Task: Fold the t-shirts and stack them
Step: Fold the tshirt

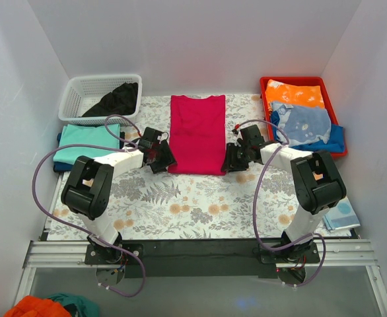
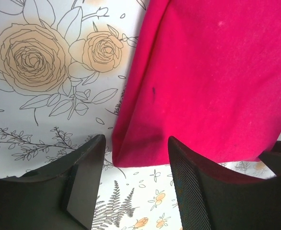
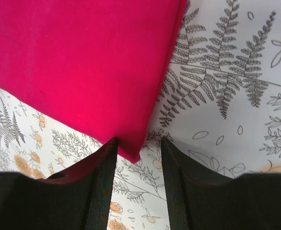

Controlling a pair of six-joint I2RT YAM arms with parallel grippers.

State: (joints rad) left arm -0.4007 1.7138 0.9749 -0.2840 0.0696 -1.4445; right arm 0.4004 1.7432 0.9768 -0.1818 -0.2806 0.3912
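A crimson-red t-shirt [image 1: 197, 132] lies on the floral table, folded lengthwise into a long strip. My left gripper [image 1: 162, 158] is open at its near left corner [image 2: 131, 155], jaws either side of the corner, just above the cloth. My right gripper [image 1: 233, 160] is open at the near right corner [image 3: 136, 152], which pokes between its jaws. A folded teal t-shirt [image 1: 88, 140] lies on a dark blue one [image 1: 61, 166] at the left. A black t-shirt [image 1: 116, 99] sits in the white basket [image 1: 78, 89].
A red tray [image 1: 266, 84] at the back right holds orange, pale blue and blue garments. A light patterned cloth [image 1: 342, 216] lies at the right table edge. White walls enclose the table. Orange and teal cloth [image 1: 45, 307] lies below the near rail.
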